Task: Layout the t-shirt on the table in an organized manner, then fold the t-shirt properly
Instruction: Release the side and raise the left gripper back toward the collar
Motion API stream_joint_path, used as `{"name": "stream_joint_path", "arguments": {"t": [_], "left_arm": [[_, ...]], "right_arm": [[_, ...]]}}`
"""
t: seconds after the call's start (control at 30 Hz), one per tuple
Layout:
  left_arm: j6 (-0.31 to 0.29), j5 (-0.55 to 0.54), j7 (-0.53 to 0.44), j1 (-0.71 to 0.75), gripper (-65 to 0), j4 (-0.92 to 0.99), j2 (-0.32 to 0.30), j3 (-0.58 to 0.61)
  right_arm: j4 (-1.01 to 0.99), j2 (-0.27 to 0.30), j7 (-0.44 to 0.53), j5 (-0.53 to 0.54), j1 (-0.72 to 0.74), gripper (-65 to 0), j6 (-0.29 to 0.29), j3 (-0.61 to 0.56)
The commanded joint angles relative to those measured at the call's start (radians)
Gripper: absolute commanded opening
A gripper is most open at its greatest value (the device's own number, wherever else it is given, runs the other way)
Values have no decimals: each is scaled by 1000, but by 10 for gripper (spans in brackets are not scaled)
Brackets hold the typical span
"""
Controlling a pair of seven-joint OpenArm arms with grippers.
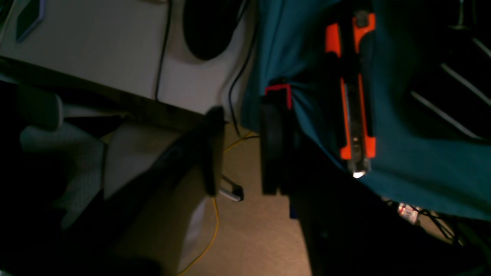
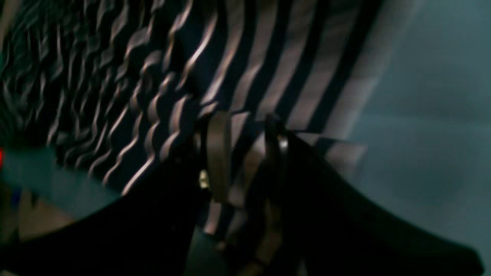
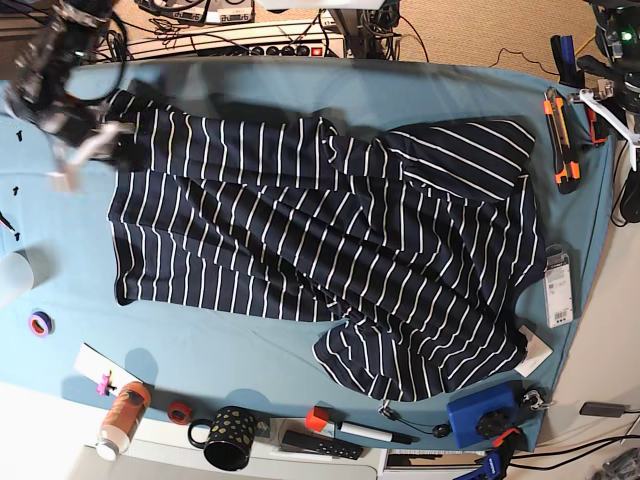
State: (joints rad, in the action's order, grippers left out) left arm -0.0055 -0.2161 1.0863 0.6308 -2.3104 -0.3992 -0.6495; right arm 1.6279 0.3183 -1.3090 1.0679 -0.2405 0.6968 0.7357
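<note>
The navy t-shirt (image 3: 320, 240) with thin white stripes lies spread and wrinkled across the teal table (image 3: 240, 350). One sleeve points to the far right and a folded lobe lies at the front right. At the far left, my right gripper (image 3: 85, 150) is part open near the shirt's corner. In the right wrist view, striped fabric (image 2: 245, 76) runs between its fingers (image 2: 218, 153). My left gripper (image 3: 608, 105) hangs past the table's far right edge. In the left wrist view its fingers (image 1: 213, 153) stand apart, with only floor showing between them. Shirt stripes (image 1: 448, 88) show at that view's right edge.
An orange utility knife lies at the right edge. Along the front edge stand a bottle (image 3: 120, 420), a dotted black mug (image 3: 228, 440), a marker (image 3: 350, 430) and a blue box (image 3: 485, 415). A tape roll (image 3: 40, 323) lies front left and a package (image 3: 558, 288) on the right.
</note>
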Motion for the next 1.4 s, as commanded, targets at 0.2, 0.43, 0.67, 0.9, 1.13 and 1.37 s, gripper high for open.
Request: {"name": "stream_joint_path", "arguments": {"t": [0.2, 0.43, 0.67, 0.9, 1.13, 1.37], "left_arm": [[4, -39, -33, 3, -500, -16, -13, -7], [4, -39, -33, 3, -500, -16, -13, -7], [4, -40, -40, 3, -500, -16, -13, -7], [4, -39, -39, 3, -500, -16, -11, -7], [5, -39, -40, 3, -500, -16, -11, -7], [5, -40, -39, 3, -500, -16, -11, -7]], "right_arm": [[15, 31, -82, 5, 5, -445, 1, 158], [13, 28, -27, -54, 4, -386, 1, 96], [13, 28, 66, -267, 5, -386, 1, -48], [13, 28, 77, -261, 8, -473, 1, -106], [20, 28, 0, -253, 8, -650, 1, -106], [157, 28, -86, 53, -30, -650, 1, -106]]}}
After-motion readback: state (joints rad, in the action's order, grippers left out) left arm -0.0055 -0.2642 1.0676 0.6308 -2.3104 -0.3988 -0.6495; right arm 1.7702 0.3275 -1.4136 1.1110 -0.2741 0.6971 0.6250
